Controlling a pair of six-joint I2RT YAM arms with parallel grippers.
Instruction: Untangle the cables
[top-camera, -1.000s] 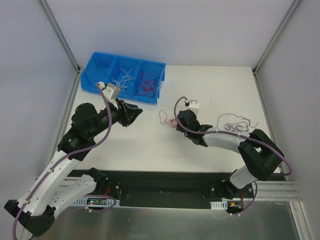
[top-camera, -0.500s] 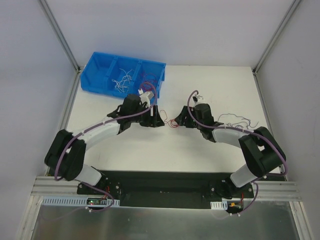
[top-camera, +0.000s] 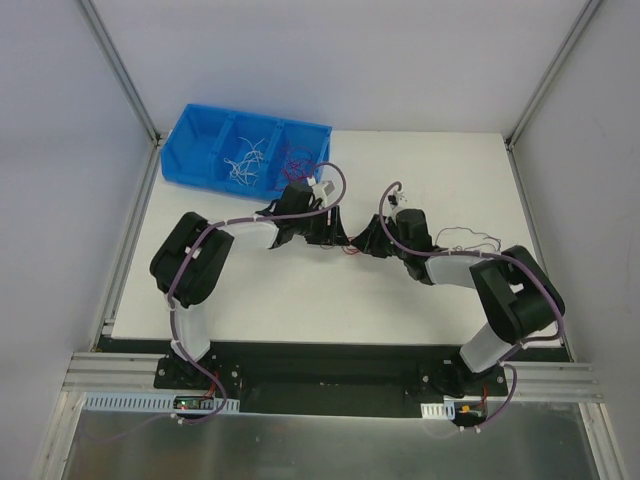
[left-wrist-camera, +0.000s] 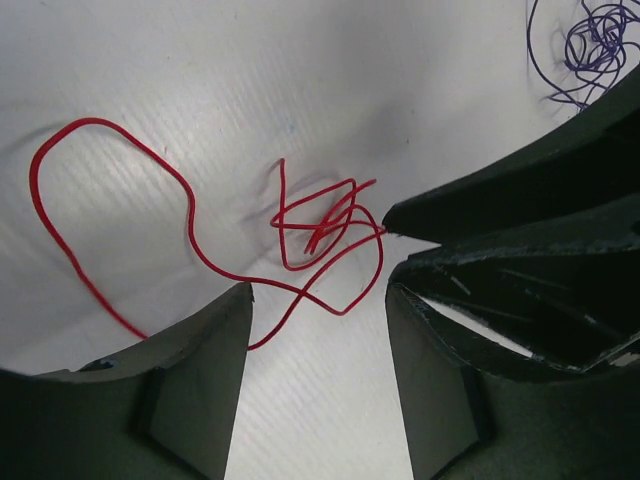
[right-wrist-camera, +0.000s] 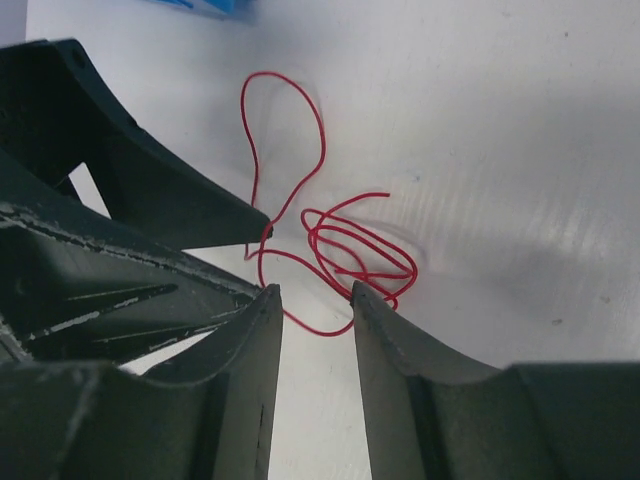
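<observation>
A thin red cable lies in a small tangle on the white table, between my two grippers. In the left wrist view the tangle has a long loop running off to the left. My left gripper is open, its fingertips just short of the tangle. My right gripper is open with a narrow gap, and a strand of the red cable lies between its tips. The two grippers face each other, tips nearly touching. A dark purple bunch lies right of the right gripper and shows in the left wrist view.
A blue bin with three compartments stands at the back left; it holds white wires and red wires. The metal frame posts rise at the table's back corners. The table's front edge runs by the arm bases.
My left arm has swung from beside the bin to the table's middle, up to the red cable. My right gripper has shifted slightly toward it, so both now flank the tangle.
</observation>
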